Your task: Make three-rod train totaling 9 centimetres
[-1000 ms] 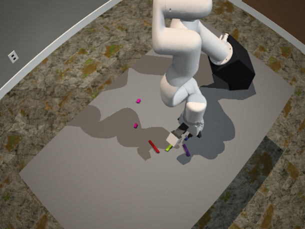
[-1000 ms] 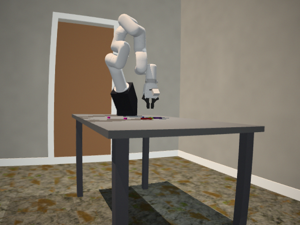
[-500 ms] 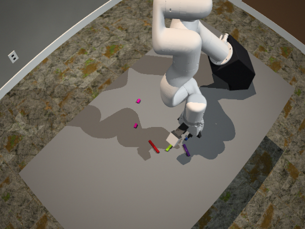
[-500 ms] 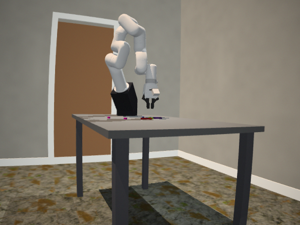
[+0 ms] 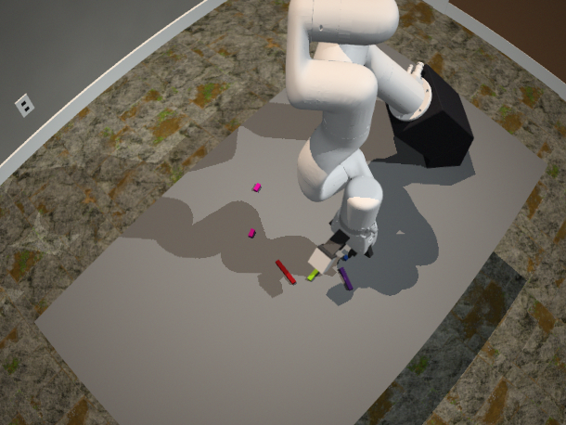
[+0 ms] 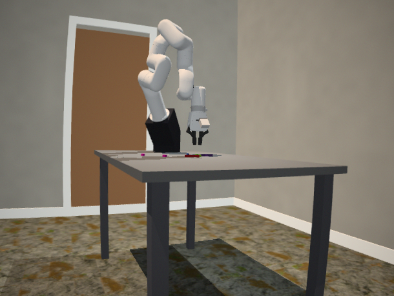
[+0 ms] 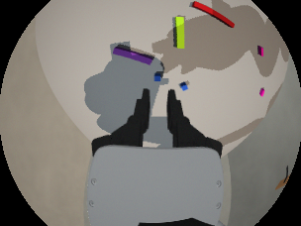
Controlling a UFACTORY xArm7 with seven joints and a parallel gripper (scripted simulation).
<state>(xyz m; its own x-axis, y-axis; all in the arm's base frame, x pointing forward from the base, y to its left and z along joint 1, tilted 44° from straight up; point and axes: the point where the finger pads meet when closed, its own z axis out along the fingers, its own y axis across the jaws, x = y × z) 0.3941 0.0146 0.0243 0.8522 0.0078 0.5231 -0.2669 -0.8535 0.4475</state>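
- Grey walls, a brown door [image 6: 108,116] and a mottled stone floor surround a grey table [image 6: 245,171] on dark legs.
- Above the table, the gripper [image 7: 157,103] hangs clear of the top, pointing down. Its jaws stand narrowed, a slim gap between the dark fingers, and nothing is held or touched.
- In the wrist view, two small blue rods lie on the table past the fingertips: one blue rod [image 7: 158,77] in line with the gap, the second blue rod [image 7: 184,85] just to its side, the two apart.
- One purple rod [image 5: 345,278] lies flat nearest the table's right-hand long edge in the top view, near the blue ones.
- One lime rod [image 5: 313,275] lies beside it, partly under the wrist camera box in the top view, apart from the purple.
- One red rod [image 5: 286,272] lies a little further toward the table's middle, touching no other rod.
- Two magenta rods lie well apart from that cluster, toward the far long edge: one magenta rod [image 5: 251,233] nearer the red, the other magenta rod [image 5: 257,187] beyond it.
- At the table's back end, the arm rises from a black base [image 5: 445,135].
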